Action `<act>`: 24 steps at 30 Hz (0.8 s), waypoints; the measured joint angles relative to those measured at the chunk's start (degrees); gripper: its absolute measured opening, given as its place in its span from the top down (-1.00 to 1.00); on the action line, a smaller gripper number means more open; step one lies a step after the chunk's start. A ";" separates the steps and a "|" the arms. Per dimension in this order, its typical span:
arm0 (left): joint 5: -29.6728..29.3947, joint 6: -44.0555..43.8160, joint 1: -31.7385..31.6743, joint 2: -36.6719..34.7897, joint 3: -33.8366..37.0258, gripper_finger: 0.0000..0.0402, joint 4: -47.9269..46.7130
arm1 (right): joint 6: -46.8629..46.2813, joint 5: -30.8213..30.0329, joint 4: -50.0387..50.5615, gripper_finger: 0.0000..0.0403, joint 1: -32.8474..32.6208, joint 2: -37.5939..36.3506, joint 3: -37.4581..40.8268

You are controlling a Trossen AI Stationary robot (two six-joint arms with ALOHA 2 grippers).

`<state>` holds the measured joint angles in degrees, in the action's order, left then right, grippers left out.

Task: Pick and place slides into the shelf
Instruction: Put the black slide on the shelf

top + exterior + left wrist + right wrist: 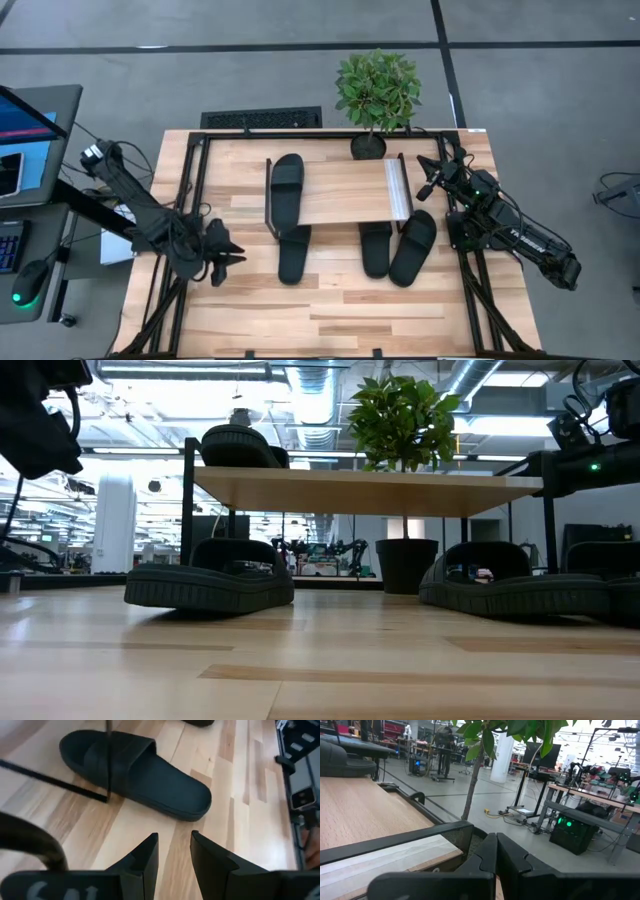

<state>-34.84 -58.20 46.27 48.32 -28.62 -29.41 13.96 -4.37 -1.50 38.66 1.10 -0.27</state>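
The light-wood shelf [345, 190] stands on thin black legs with a pale strip [398, 188] at its right end. One black slide [287, 180] lies on the shelf's left part, also seen as slide [240, 448] in the low view. Another slide [294, 252] lies on the table, toe under the shelf. Two more slides [375, 250] [413, 247] lie side by side below the right end. My left gripper [174, 840] hovers open left of the near slide [135, 772]. My right gripper [496, 851] is shut, just off the shelf's pale-strip end [385, 857].
A potted plant [377, 95] stands at the table's far edge behind the shelf. A black frame rail [480, 290] runs along the table's right side and another along the left. Bare wood [340, 315] lies toward the near edge. A desk with a screen [30, 130] is off to the left.
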 joint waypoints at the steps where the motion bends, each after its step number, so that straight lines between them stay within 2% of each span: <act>1: -0.20 1.04 0.17 0.95 0.00 0.50 1.21 | 0.00 0.01 0.00 1.00 0.00 0.02 0.00; 6: 1.36 6.73 0.27 5.99 0.00 0.50 10.39 | 0.01 0.01 0.00 1.00 0.01 0.00 0.00; 9: 3.44 7.27 0.25 9.03 0.00 0.50 16.55 | 0.00 0.00 0.00 1.00 0.00 0.02 0.00; 13: 3.44 7.43 0.23 13.02 0.00 0.50 21.91 | 0.00 0.01 0.00 1.00 0.01 0.02 0.00; 18: 1.92 8.00 0.12 18.24 0.00 0.50 23.72 | 0.00 0.00 0.00 1.00 0.01 0.00 0.00; 24: -0.09 12.79 -0.88 25.61 0.00 0.50 24.85 | 0.00 0.01 0.00 1.00 0.00 0.02 0.00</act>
<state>-34.93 -45.41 45.39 73.92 -28.62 -4.56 13.96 -4.36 -1.50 38.66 1.13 -0.27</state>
